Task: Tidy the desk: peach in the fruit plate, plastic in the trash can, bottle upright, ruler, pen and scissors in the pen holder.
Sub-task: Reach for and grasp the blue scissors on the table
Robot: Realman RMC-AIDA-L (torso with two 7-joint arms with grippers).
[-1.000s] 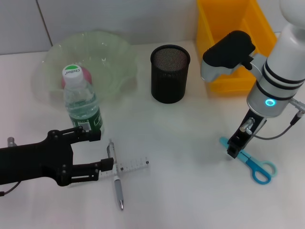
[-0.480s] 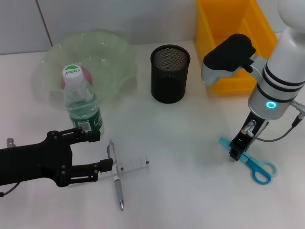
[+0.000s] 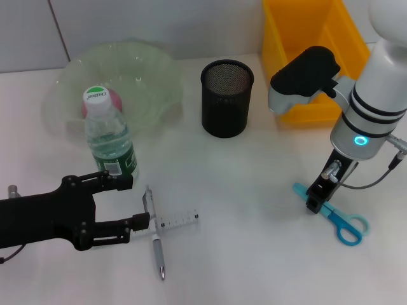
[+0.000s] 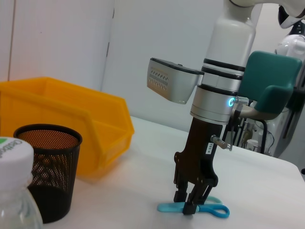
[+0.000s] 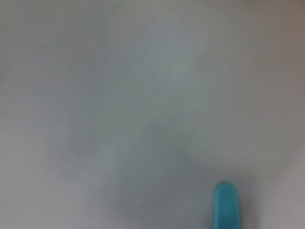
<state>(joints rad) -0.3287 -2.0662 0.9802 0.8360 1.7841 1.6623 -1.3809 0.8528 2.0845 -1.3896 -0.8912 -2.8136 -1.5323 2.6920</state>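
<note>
Your right gripper (image 3: 312,203) pinches the blue scissors (image 3: 335,218) flat on the table (image 3: 254,190). Your left gripper (image 3: 130,202), fingers apart, waits by the ruler (image 3: 173,222).

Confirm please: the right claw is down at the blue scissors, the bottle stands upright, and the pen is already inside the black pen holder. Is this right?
Not quite. The pen is not in the pen holder; the head view shows it lying on the table across the ruler, by the left claw. The rest holds: the right claw is down at the scissors, and the bottle stands upright.
</note>
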